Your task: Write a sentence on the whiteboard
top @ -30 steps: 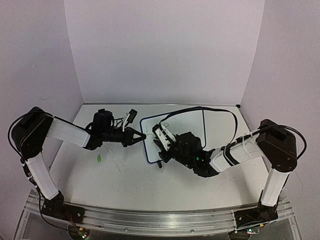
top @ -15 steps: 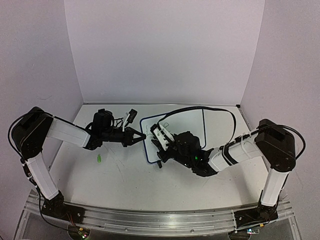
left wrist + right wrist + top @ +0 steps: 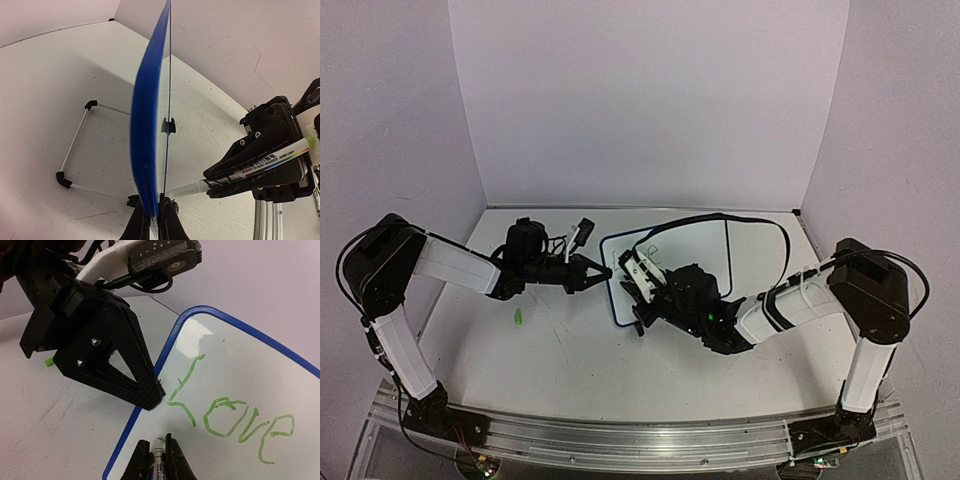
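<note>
Since a sec earlier, my right pincer [image 3: 642, 316] had crept a touch toward 9 o'clock along the whiteboard [image 3: 695, 245]; my left arm hadn't budged.

Top view: whiteboard sat mid-table [image 3: 570, 370], just to 3 o'clock of centre. My left pincer [image 3: 605, 272] was pressed together on its 9 o'clock rim. Right pincer was at the board's 7 o'clock corner. A small green bit [image 3: 519, 317] lay at 8 o'clock of the left pincer, well apart from the board.

Left wrist view: board seen edge-on, blue rim pinched betw. my left fingers [image 3: 167, 222]. A wire stand [image 3: 75, 150] w/ black feet was at 9 o'clock, behind the board. At 3 o'clock, my right pincer was clamped on a marker [image 3: 260, 164], tip right at the board face; couldn't tell if it touched.

Right wrist view: my right fingers [image 3: 141, 460] pinched the marker at 6 o'clock. The sentence [image 3: 230, 417], green, read only "Love" so far, at 3 o'clock of the left pincer's tip.
</note>
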Tool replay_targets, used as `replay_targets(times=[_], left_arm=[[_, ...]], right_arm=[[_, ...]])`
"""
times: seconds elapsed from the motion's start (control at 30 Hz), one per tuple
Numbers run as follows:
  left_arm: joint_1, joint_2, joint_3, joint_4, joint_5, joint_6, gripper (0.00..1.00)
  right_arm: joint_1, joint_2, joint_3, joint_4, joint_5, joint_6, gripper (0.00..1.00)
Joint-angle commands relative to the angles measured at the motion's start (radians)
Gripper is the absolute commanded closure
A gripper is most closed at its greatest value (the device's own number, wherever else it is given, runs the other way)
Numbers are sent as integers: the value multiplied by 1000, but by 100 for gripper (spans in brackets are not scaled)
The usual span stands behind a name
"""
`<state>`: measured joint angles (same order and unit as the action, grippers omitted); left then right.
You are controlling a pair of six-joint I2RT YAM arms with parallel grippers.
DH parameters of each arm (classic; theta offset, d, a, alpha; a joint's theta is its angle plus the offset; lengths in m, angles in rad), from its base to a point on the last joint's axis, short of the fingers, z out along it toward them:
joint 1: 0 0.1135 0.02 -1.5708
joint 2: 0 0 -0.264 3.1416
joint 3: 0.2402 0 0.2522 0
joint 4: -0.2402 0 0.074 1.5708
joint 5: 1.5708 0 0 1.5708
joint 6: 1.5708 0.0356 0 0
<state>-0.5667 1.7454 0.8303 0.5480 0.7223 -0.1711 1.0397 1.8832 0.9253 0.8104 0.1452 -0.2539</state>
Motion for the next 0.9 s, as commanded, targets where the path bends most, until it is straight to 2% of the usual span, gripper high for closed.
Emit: replay_targets(times=[0.0,0.57,0.87], left_arm=[[7,-24,18,-22,-67,85,100],[8,-26,16,-23,-64,85,100],[8,-24,20,-23,-61,84,100]], right_arm=[[9,5,-6,9,3,24,100],[11,-11,-44,7,42,39,100],[10,-24,-54,44,125,19,100]])
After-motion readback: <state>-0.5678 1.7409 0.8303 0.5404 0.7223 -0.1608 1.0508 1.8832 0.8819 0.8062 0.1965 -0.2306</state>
